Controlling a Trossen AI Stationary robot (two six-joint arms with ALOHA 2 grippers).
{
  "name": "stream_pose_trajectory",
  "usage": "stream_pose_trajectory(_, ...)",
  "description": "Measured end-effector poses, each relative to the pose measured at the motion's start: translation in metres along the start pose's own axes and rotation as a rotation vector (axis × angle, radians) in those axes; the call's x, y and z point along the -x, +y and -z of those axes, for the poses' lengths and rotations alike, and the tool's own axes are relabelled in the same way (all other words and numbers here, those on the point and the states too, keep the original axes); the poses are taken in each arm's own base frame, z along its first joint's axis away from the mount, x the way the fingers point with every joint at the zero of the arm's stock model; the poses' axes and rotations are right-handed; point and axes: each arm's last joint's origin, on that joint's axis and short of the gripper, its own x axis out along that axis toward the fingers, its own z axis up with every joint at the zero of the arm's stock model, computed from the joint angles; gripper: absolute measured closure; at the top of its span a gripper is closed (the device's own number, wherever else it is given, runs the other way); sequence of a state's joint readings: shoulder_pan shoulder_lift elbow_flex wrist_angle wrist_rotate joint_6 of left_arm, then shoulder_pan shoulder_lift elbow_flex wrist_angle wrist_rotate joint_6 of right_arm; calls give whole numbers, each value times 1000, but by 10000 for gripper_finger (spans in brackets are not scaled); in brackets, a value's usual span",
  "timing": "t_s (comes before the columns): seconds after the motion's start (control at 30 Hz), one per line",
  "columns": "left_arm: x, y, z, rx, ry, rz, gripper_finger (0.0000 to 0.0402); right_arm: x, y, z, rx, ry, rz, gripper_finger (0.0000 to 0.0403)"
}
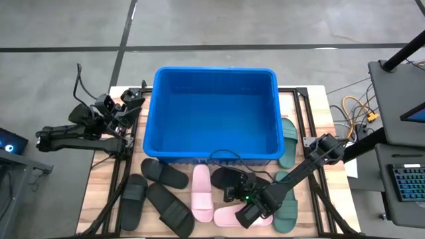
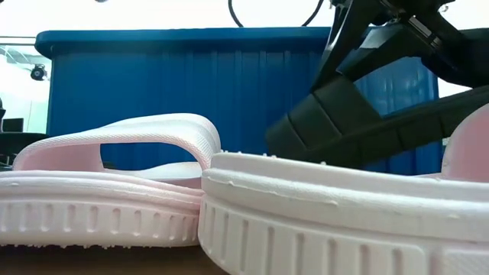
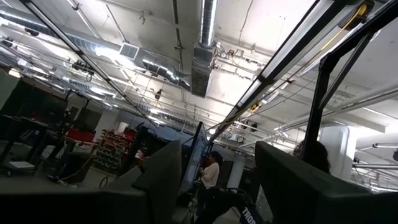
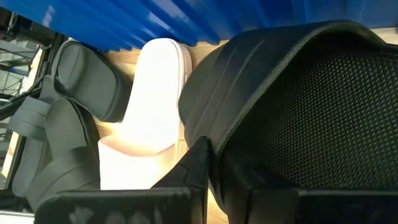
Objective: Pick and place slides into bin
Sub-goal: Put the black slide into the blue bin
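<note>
The blue bin (image 1: pixel 211 113) stands at the table's far middle. My right gripper (image 1: pixel 240 191) is shut on a black slide (image 1: pixel 229 178) just in front of the bin's near wall; in the low view this slide (image 2: pixel 367 122) hangs tilted. Two pink slides (image 1: pixel 201 192) (image 1: pixel 232 214) lie flat on their soles beside it. Three black slides (image 1: pixel 164 174) (image 1: pixel 133 201) (image 1: pixel 170 209) lie at the near left. Two green slides (image 1: pixel 288 141) (image 1: pixel 287 211) lie on the right. My left gripper (image 3: pixel 217 186) stands open at the table's left edge, pointing upward. My right gripper pinches the black slide at the edge of its strap (image 4: pixel 217 143), one finger (image 4: pixel 189 171) on the outside; the other is hidden by the slide. It comes slanting down from the near right. The slide is tilted, one end (image 2: pixel 283 137) low, the other raised; its lower edge shows above a pink slide.
Black frame rails (image 1: pixel 309 126) run along both sides of the table. A cable (image 1: pixel 226 157) loops over the bin's near rim. Beyond the right edge stand a grey desk (image 1: pixel 398 93) and a keyboard (image 1: pixel 406 182).
</note>
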State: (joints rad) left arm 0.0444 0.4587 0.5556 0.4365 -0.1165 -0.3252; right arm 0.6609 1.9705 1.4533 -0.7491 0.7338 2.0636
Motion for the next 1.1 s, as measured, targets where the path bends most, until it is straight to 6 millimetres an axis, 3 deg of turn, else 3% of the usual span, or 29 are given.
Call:
stream_pose_trajectory(0.6, -1, 0, 2, 0, 8, -2, 212, 15, 17, -6, 52, 11, -15, 382)
stream_pose_trajectory(1.1, -1, 0, 2, -1, 9, -3, 212, 39, 28, -25, 88, 26, -64, 382)
